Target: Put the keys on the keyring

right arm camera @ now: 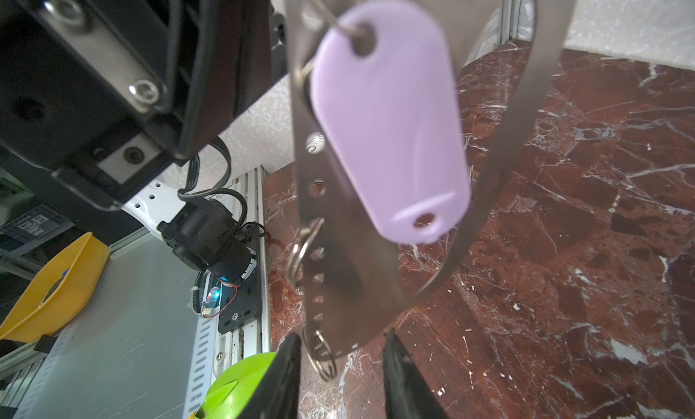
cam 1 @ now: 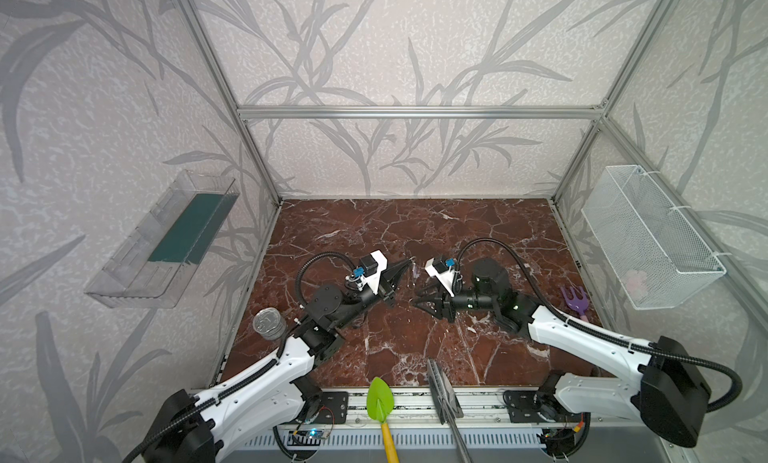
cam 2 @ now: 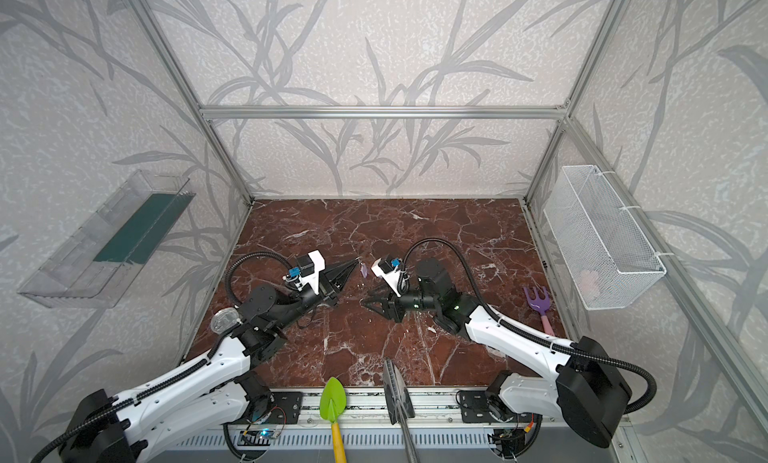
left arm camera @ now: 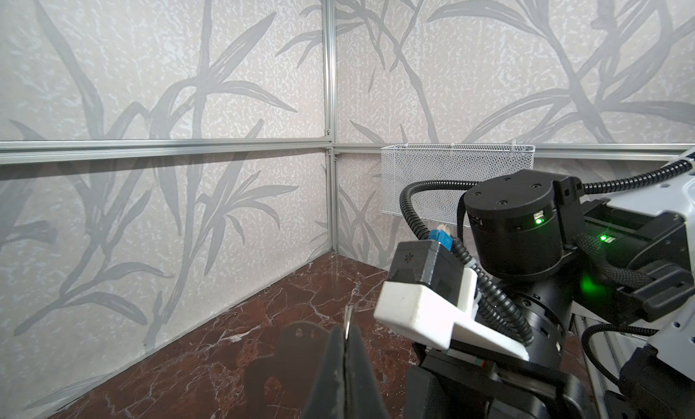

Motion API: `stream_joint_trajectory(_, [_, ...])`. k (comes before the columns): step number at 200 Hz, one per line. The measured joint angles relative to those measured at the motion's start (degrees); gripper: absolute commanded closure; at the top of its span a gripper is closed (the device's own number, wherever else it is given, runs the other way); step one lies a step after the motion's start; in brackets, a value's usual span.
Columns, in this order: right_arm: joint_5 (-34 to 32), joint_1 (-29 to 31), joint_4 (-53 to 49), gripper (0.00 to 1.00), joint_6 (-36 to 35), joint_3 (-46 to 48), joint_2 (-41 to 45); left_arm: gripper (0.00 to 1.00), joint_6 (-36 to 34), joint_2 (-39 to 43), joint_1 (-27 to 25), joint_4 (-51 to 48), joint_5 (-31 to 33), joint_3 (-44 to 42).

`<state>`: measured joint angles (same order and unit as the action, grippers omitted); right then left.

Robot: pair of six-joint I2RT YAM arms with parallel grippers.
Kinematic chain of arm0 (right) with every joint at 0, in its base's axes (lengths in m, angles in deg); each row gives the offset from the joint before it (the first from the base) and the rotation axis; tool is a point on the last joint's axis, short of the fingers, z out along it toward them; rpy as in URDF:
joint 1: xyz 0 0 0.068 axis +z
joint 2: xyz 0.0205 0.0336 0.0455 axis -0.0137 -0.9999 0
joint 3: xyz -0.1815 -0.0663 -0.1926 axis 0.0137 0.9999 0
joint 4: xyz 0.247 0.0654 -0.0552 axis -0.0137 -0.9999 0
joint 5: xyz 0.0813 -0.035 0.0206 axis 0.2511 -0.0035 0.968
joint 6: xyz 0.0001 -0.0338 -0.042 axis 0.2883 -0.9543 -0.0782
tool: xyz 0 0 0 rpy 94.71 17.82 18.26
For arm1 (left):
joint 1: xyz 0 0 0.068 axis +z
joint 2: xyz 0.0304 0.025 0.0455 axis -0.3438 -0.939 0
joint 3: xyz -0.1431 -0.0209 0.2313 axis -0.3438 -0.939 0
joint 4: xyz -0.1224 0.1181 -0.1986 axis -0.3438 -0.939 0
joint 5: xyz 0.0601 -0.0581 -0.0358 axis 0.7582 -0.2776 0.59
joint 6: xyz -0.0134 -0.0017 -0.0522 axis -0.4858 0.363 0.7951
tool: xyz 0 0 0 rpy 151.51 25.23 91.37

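- Nearest the front edge a green trowel (cam 1: 379, 398) just lay there; it looked like clutter, nothing to do with the job.
- Right gripper (right arm camera: 342, 340) next: jaws partly apart, one on each side of the keyring's bottom end, where a small split ring (right arm camera: 322, 357) dangled. I couldn't see either jaw actually touching it, so I'd call it empty, lined up to pinch that ring or steady the plate.
- The keyring (right arm camera: 338, 278) hung in the air between the two arms, well off the table (cam 1: 415, 348), edge-on to the top views. My guess is it was held up so its row of holes and rings faced the right arm.
- The lilac key (right arm camera: 391, 127) hung from a ring near the keyring's top, so that one looked already on. No sign of the green key anywhere.
- Farthest back, the left gripper (left arm camera: 346, 334) was clamped tight on the keyring's thin top edge, carrying the whole thing like a fixture.
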<state>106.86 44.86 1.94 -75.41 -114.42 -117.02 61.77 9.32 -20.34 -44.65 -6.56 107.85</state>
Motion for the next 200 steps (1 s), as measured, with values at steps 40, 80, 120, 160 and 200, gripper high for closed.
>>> stream_joint_trajectory(40, [0.26,0.0,0.59,0.68,0.46,0.0,-0.42,1.0,0.0,0.0,0.0,0.0,0.0,0.0])
stream_joint_trajectory(80, [0.87,0.0,1.11,0.77,0.61,0.02,-0.96,1.0,0.0,0.0,0.0,0.0,0.0,0.0])
stream_joint_trajectory(120, [1.09,0.0,1.31,0.84,0.66,0.17,-0.96,1.0,-0.02,0.0,0.0,0.0,0.02,0.0])
stream_joint_trajectory(160, [1.05,0.0,1.33,0.93,0.61,0.42,-0.9,1.0,-0.07,0.15,0.0,-0.07,0.26,-0.04])
stream_joint_trajectory(200, [-0.13,0.02,0.68,1.0,0.44,0.92,0.13,1.0,-1.51,2.64,0.0,-3.1,1.55,-0.5])
